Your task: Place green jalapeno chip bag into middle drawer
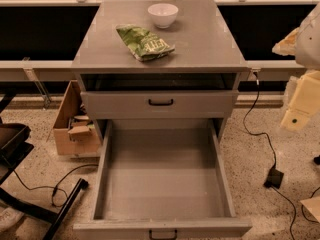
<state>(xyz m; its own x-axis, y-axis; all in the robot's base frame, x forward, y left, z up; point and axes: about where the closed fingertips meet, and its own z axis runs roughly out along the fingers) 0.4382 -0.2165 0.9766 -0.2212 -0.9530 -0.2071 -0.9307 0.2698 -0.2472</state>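
Hanging at the right edge of the view, my gripper (pixel 300 106) is off to the side of the grey cabinet, over the speckled floor (pixel 250 154). I cannot tell if it is open or closed.

Left of my gripper and lower down, the middle drawer (pixel 162 174) is pulled all the way out. Its flat bed is bare, with low walls on both sides and a small black handle on the front. There is lots of open room above it.

Left of my gripper and higher up, the green jalapeno chip bag (pixel 145 42) lies crumpled on the cabinet top (pixel 205 44), near the front edge. A white bowl (pixel 163 14) sits just behind the bag (close, but not touching it).

Between the top and the open drawer is a shorter drawer front (pixel 160 104) with a black handle.

Under my gripper, a black cable (pixel 265 139) runs across the floor. Far to the left are a cardboard box (pixel 72 129) and some black legs (pixel 30 204).
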